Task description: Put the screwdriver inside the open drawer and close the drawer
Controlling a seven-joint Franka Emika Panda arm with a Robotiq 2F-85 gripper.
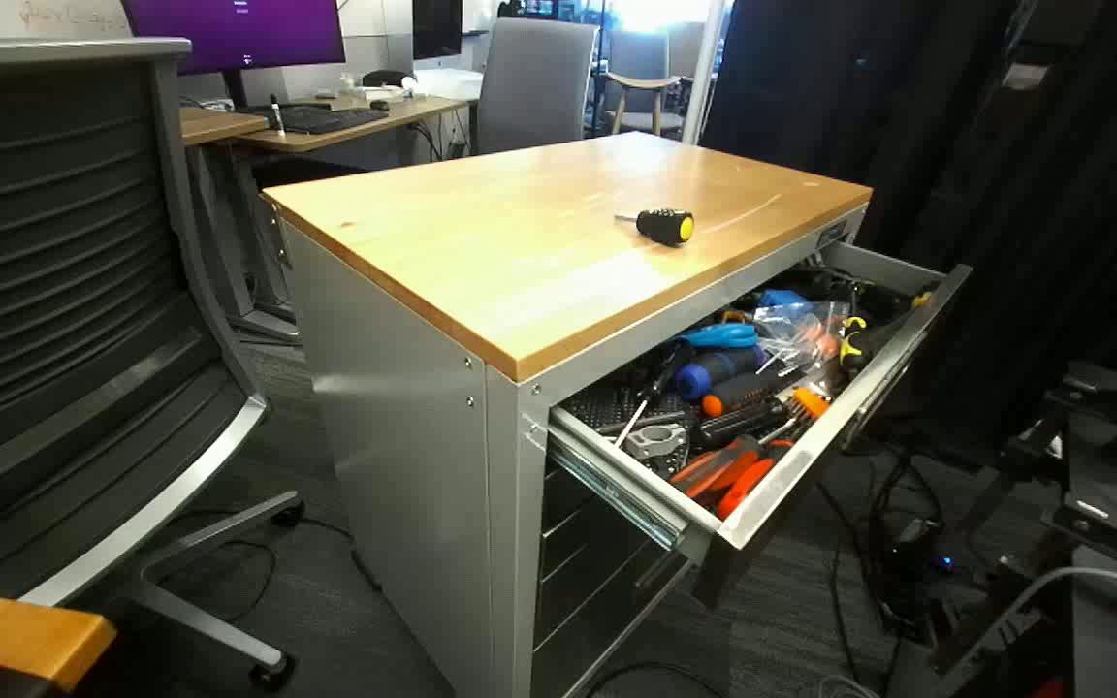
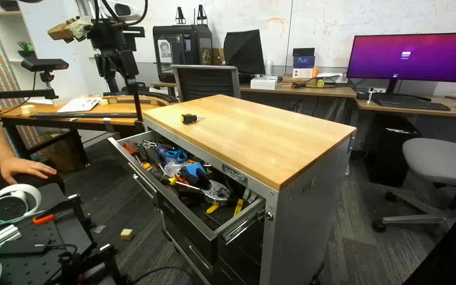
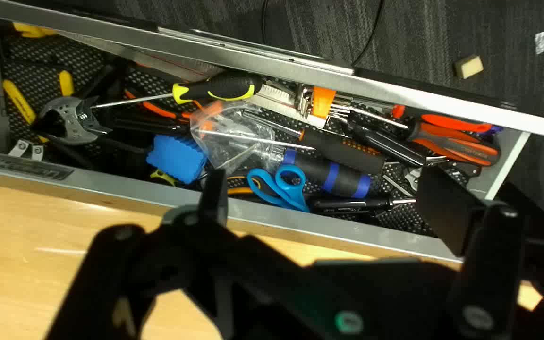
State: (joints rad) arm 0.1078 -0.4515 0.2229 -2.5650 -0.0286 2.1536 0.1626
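Note:
The screwdriver (image 1: 663,226) is short and black with a yellow end cap. It lies on the cabinet's wooden top (image 1: 520,233), near the edge above the drawer, and shows there in an exterior view (image 2: 189,118) too. It is out of sight in the wrist view. The drawer (image 1: 835,417) is pulled out and full of tools; its front rim shows in the wrist view (image 3: 442,101) and its front panel in an exterior view (image 2: 188,221). My gripper (image 3: 331,200) is open and empty, above the tabletop edge and drawer. In an exterior view my gripper (image 2: 118,73) hangs above the cabinet's far end.
The drawer holds blue scissors (image 3: 281,186), a blue-banded handle (image 3: 326,172), a yellow-black screwdriver (image 3: 220,87) and orange-handled pliers (image 3: 456,141). A person's hand (image 2: 26,166) rests beside a black stand. A chair (image 1: 64,291) stands by the cabinet. A wooden block (image 2: 126,234) lies on the floor.

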